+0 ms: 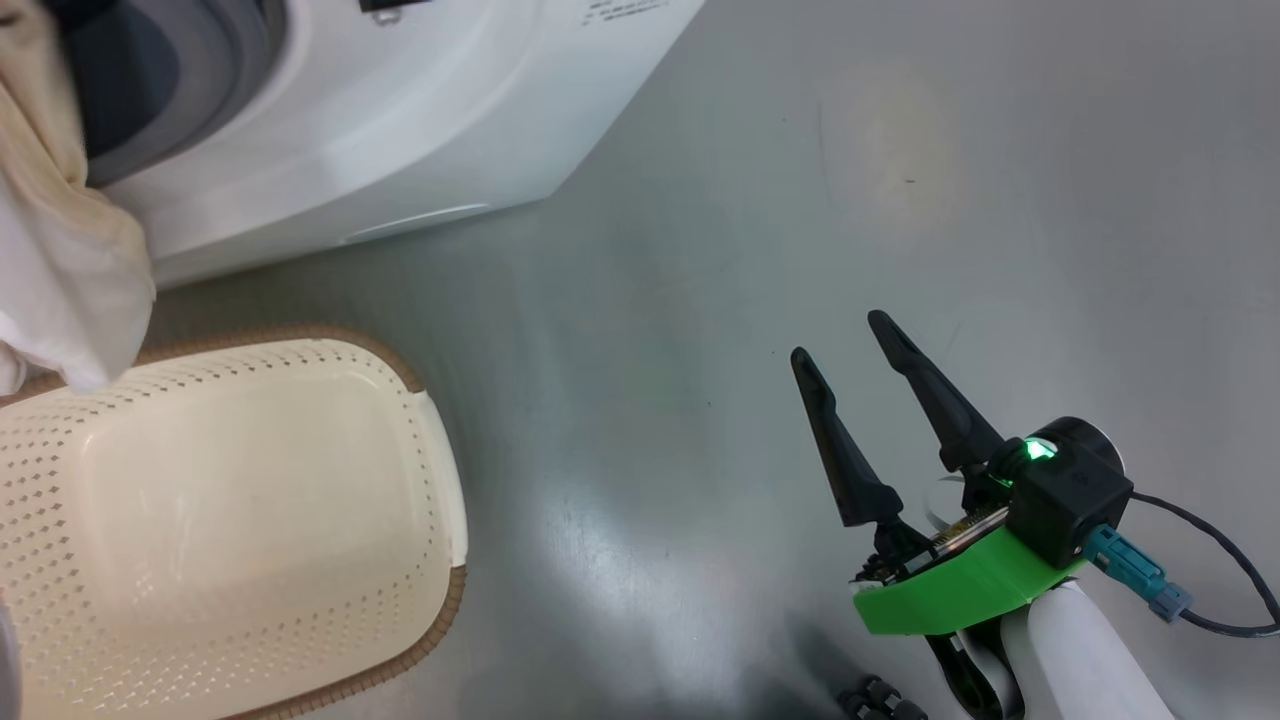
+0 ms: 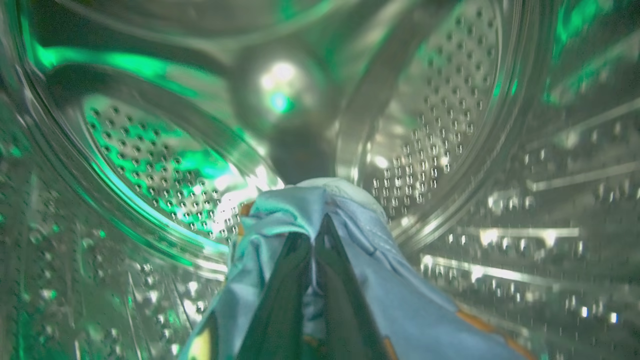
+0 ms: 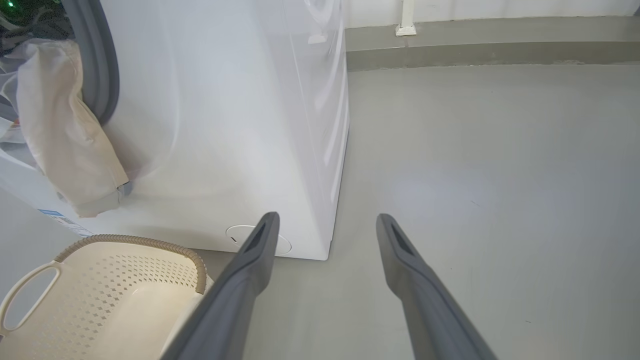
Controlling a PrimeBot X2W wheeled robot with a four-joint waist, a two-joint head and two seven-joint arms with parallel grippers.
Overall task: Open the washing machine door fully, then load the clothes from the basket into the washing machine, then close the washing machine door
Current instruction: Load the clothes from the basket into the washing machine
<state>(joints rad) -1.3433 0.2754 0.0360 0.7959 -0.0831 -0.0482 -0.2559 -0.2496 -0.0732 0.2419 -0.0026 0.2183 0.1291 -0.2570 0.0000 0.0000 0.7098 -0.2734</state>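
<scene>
Inside the perforated steel drum [image 2: 450, 115] of the washing machine [image 1: 420, 130], my left gripper [image 2: 320, 220] is shut on the light blue garment [image 2: 400, 305], which drapes over both fingers. The cream-white garment [image 1: 60, 250] hangs out of the door opening over the grey gasket [image 3: 97, 65] and down the machine's front [image 3: 65, 135]. The cream basket [image 1: 220, 520] stands on the floor below, with nothing in it [image 3: 115, 300]. My right gripper [image 1: 845, 340] hovers open over bare floor to the right of the basket [image 3: 327, 225]. The washing machine door is out of view.
Grey floor [image 1: 900, 200] stretches right of the machine. A round white flap [image 3: 257, 240] sits low on the machine's front near its corner. A low wall ledge [image 3: 500, 50] runs behind.
</scene>
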